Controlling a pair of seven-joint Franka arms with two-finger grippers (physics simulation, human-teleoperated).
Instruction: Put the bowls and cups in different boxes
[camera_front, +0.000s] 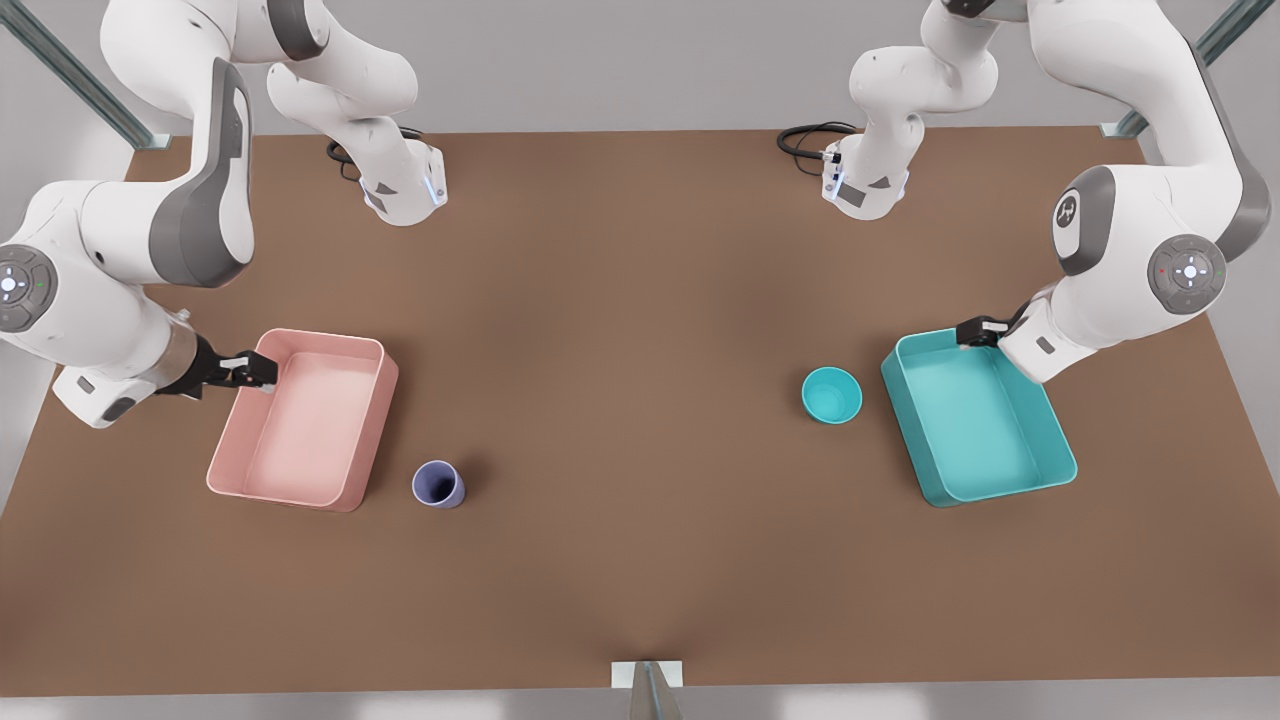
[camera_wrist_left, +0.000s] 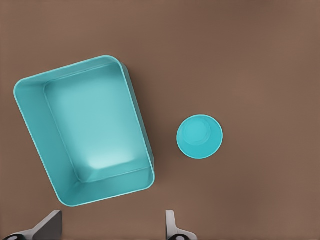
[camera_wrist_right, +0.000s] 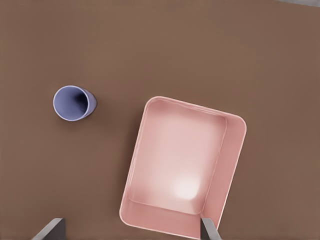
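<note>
On the table (camera_front: 640, 420), the left gripper (camera_front: 968, 335) hovers spread over the teal box (camera_front: 975, 420); the right gripper (camera_front: 262, 375), also spread, over the pink box (camera_front: 305, 420).

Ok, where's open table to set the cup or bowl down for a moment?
The widest bare stretch of table lies between the lavender cup and the teal bowl. Both the pink box and the teal box are empty. It is tightest at their far rims, where the right gripper and left gripper hover.
</note>
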